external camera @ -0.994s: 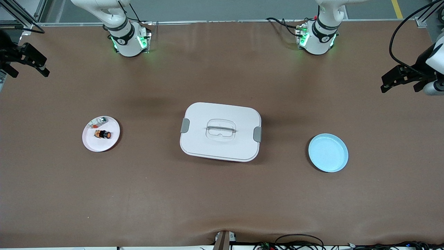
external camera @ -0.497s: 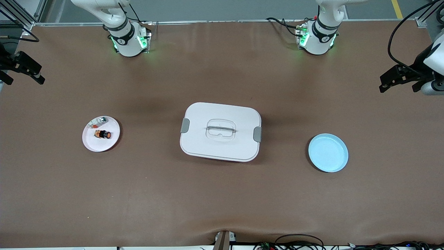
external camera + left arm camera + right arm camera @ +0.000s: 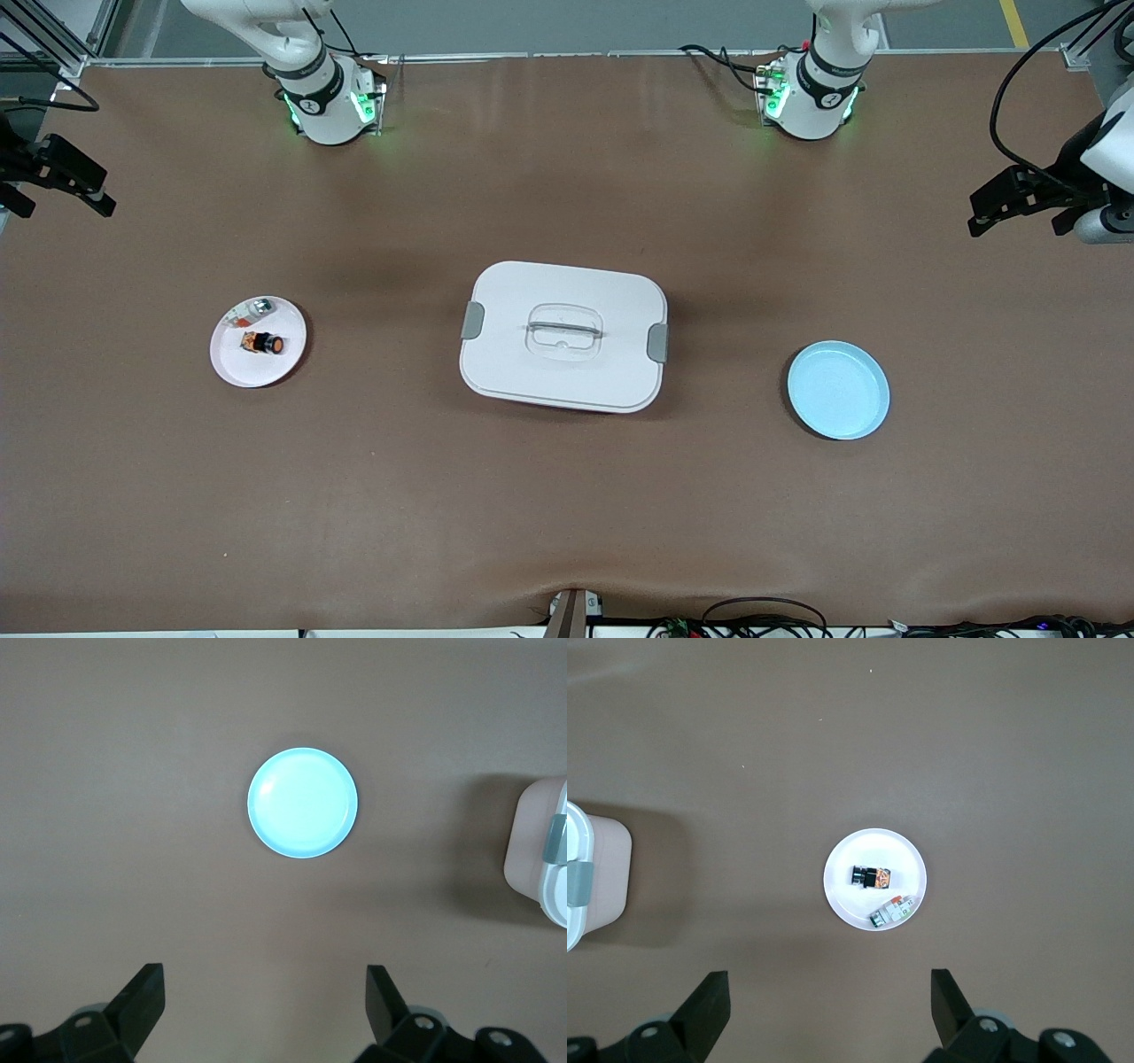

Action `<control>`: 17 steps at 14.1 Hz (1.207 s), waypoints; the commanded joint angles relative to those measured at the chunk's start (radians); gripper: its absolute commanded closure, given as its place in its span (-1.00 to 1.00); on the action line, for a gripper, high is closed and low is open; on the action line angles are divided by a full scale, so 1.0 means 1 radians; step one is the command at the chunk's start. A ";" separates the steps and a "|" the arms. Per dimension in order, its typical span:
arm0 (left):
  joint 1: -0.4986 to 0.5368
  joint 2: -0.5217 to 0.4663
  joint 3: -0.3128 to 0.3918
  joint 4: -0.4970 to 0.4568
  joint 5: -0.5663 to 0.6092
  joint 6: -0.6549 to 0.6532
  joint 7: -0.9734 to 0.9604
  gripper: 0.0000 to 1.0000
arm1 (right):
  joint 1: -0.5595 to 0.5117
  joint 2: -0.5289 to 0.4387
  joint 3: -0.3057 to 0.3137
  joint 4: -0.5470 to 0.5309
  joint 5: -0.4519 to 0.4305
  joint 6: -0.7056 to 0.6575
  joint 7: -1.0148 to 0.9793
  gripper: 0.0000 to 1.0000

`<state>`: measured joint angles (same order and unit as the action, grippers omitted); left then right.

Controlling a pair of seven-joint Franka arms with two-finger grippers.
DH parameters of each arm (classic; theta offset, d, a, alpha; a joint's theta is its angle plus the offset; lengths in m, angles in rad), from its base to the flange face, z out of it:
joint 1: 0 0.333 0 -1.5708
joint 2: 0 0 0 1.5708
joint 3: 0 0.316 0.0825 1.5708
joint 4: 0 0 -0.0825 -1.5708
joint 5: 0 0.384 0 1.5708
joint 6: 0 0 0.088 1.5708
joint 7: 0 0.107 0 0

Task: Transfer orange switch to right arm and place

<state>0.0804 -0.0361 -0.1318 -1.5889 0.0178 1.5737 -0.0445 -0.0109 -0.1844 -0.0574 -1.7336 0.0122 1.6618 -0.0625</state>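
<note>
The orange switch [image 3: 264, 342] lies on its side on a small white plate [image 3: 244, 365] toward the right arm's end of the table. It also shows in the right wrist view [image 3: 870, 875], black body with an orange cap. My right gripper [image 3: 58, 174] is open and empty, high over the table's edge at that end; its fingers stand wide apart in the right wrist view [image 3: 830, 985]. My left gripper [image 3: 1019, 200] is open and empty, high over the table's other end, with a blue plate [image 3: 303, 803] below it.
A pale silvery piece [image 3: 252, 309] with a red bit lies on the white plate beside the switch. A white lidded box [image 3: 563, 335] with grey latches stands mid-table. The blue plate [image 3: 838, 390] sits toward the left arm's end.
My right gripper has drifted slightly outward over the table's edge. My left gripper has shifted only a little. The switch and plates have not moved.
</note>
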 commanded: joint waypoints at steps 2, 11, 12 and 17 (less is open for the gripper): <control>0.007 0.001 -0.006 0.010 0.004 -0.009 -0.008 -1.00 | -0.007 0.013 0.004 0.035 -0.008 -0.030 0.016 -1.00; 0.007 -0.002 -0.006 0.010 0.004 -0.023 -0.008 -1.00 | -0.012 0.014 0.002 0.043 -0.009 -0.031 0.018 -1.00; 0.007 -0.002 -0.006 0.010 0.004 -0.023 -0.008 -1.00 | -0.014 0.014 0.002 0.046 -0.008 -0.031 0.016 -1.00; 0.006 -0.002 -0.008 0.012 0.004 -0.023 -0.003 -1.00 | -0.012 0.019 0.002 0.049 -0.009 -0.031 0.018 -1.00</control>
<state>0.0810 -0.0361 -0.1318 -1.5889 0.0178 1.5665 -0.0448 -0.0136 -0.1832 -0.0616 -1.7138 0.0122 1.6501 -0.0610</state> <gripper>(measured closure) 0.000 0.000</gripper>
